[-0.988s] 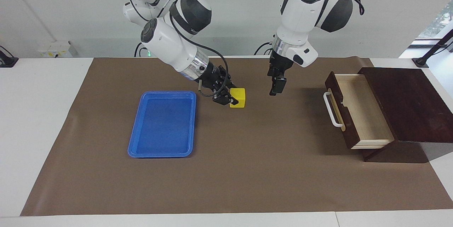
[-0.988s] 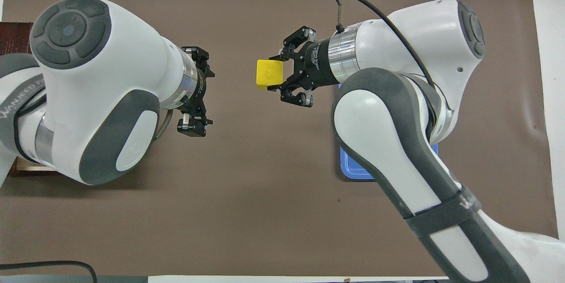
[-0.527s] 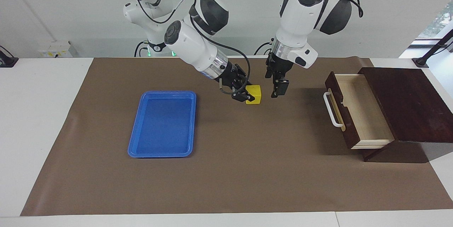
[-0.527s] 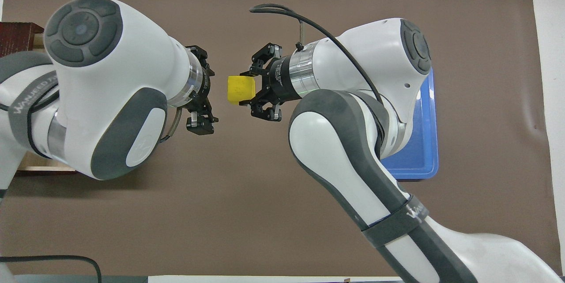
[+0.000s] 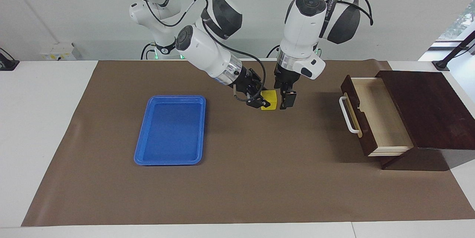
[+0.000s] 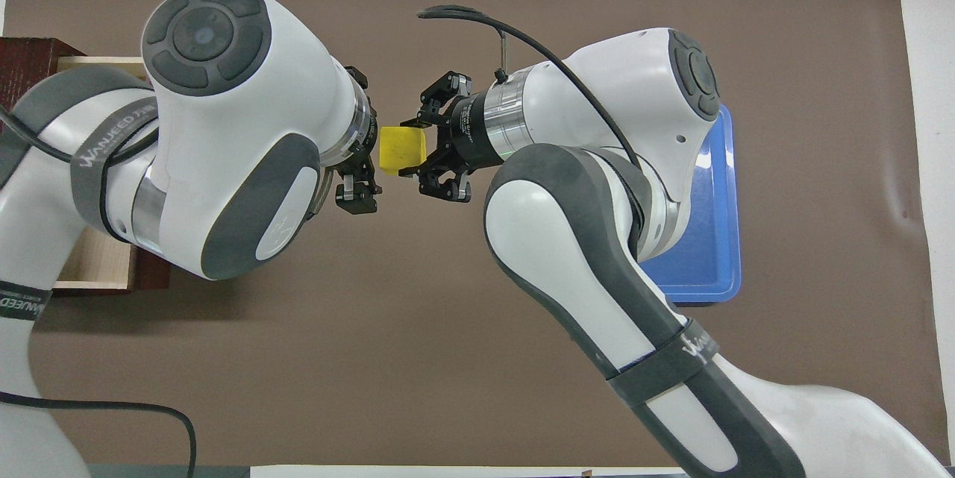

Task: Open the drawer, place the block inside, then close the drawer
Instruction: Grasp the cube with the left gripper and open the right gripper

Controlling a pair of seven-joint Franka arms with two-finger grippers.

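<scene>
Over the mat's middle, right gripper (image 5: 262, 101) clamps block (image 5: 270, 100) beside left gripper (image 5: 286, 98).

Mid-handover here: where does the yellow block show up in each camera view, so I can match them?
Facing view: the block is near the middle, up in the right gripper, beside the left gripper.
Overhead view: the block is just above centre, between both grippers.
Shared landmark: the blue tray.
</scene>
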